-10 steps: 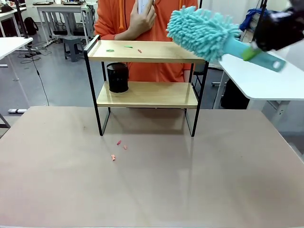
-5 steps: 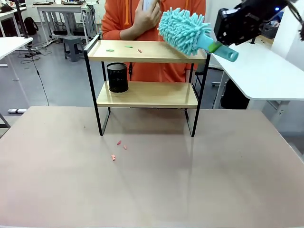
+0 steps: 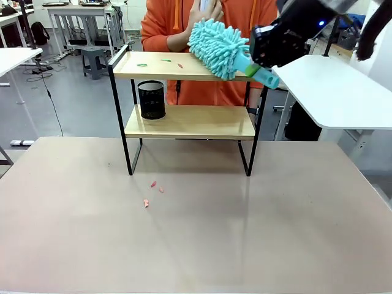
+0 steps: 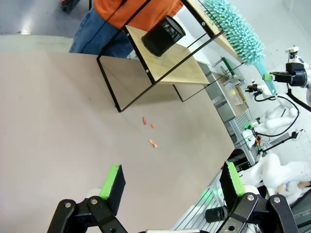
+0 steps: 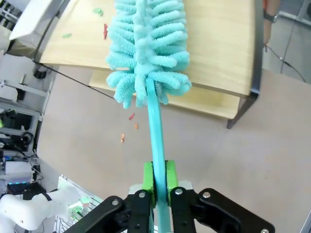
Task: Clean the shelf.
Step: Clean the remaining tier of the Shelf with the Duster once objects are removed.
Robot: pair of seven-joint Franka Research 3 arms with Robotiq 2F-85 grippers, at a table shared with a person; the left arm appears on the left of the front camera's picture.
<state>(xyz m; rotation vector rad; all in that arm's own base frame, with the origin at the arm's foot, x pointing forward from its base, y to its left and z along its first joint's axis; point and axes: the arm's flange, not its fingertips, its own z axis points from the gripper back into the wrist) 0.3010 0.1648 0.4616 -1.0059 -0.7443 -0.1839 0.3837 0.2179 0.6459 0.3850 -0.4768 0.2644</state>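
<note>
At the far middle of the tabletop [image 3: 275, 233]: the shelf [image 3: 184, 121] stands upright on its four black legs, two light wooden boards one above the other.
Upper board: small scraps lie on its left half, two green [image 3: 142, 64] and one red [image 3: 180, 65]; the right half lies under the duster head.
Lower board: a black mesh cup [image 3: 151, 100] stands upright at the left end; the remainder of the board is bare wood.
Right end effector [image 3: 252, 66]: reaches in from the right at upper-board height, its green pads pressed narrow on the teal handle of a fluffy microfibre duster [image 3: 217, 48].
Duster: the head tilts up and leftward over the right part of the upper board; whether the fibres touch the wood I cannot tell.
Left end effector [image 4: 172, 180]: fingers spread wide with nothing between them, above the near tabletop, well apart from the shelf.
Tabletop in front of the shelf: a few pink scraps [image 3: 146, 203] lie left of the middle, near the front left leg.
Behind the shelf: a person in an orange hoodie [image 3: 165, 24] stands close to it, one hand [image 3: 205, 12] raised at chest height.
</note>
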